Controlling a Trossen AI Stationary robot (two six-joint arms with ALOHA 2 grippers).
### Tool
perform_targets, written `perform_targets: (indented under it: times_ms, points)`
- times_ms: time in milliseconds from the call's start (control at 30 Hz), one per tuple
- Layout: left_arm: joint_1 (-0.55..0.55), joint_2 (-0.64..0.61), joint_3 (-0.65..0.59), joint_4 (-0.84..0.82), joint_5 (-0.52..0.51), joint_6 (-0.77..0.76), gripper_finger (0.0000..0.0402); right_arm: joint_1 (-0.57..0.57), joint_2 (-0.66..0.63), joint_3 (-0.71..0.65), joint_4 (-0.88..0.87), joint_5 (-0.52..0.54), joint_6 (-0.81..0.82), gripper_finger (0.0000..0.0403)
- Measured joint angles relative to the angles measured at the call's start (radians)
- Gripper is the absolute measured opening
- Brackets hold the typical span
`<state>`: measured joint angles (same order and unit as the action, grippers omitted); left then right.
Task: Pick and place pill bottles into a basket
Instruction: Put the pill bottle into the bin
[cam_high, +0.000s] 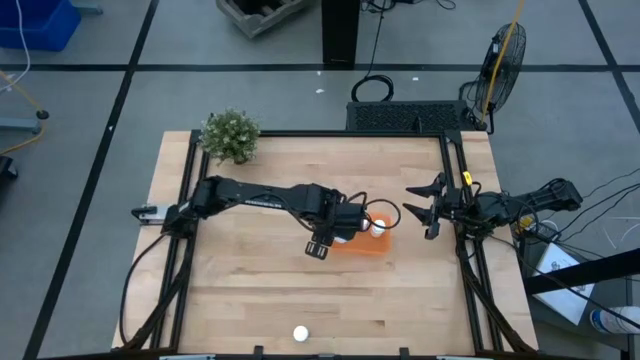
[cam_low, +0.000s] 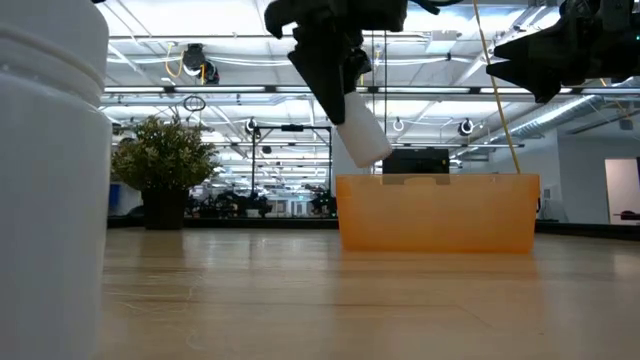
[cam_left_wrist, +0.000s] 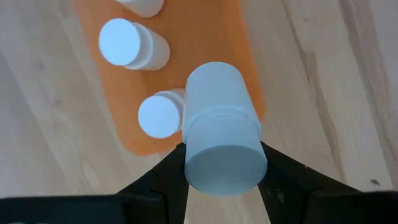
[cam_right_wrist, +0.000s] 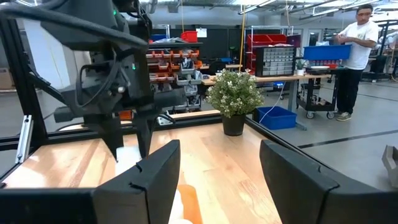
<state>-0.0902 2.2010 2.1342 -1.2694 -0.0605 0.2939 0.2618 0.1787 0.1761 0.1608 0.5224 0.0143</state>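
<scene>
The left gripper (cam_left_wrist: 222, 167) is shut tight on a white pill bottle (cam_left_wrist: 221, 127), with one dark finger on each side of it. It holds the bottle up in the air, tilted, over the near left edge of the orange basket (cam_left_wrist: 245, 68). In the low view the held bottle (cam_low: 362, 130) hangs slanted just above the basket's (cam_low: 438, 213) top edge and does not touch it. Inside the basket there are three more pill bottles: one standing just beside the held one (cam_left_wrist: 160, 114), one more past it (cam_left_wrist: 132, 45), and the end of a third (cam_left_wrist: 142, 6) at the edge of the picture. From high up, the basket (cam_high: 368, 244) sits near the middle of the wooden table (cam_high: 250, 290), with the left gripper (cam_high: 332, 238) over its left end. One more pill bottle (cam_high: 300, 333) stands alone near the front edge of the table, well apart from the basket. The right gripper (cam_high: 424, 208) waits off to the right of the basket, up in the air, with its fingers spread wide and nothing in them. A green potted plant (cam_high: 230, 135) stands at the back left corner of the table. A person in a white shirt (cam_right_wrist: 354, 50) stands far back in the room.
</scene>
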Motion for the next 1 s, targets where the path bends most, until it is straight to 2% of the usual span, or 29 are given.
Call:
perform_targets:
  times_ms: [900, 1000]
  points:
    - [-0.016, 0.084, -0.001, -0.118, 0.012, -0.019, 0.0164, 0.000, 0.000, 0.000, -0.005, -0.001, 0.000, 0.0212]
    - [-0.017, 0.083, -0.001, -0.123, 0.038, -0.040, 0.0164, 0.000, 0.000, 0.000, -0.005, -0.001, 0.000, 0.0212]
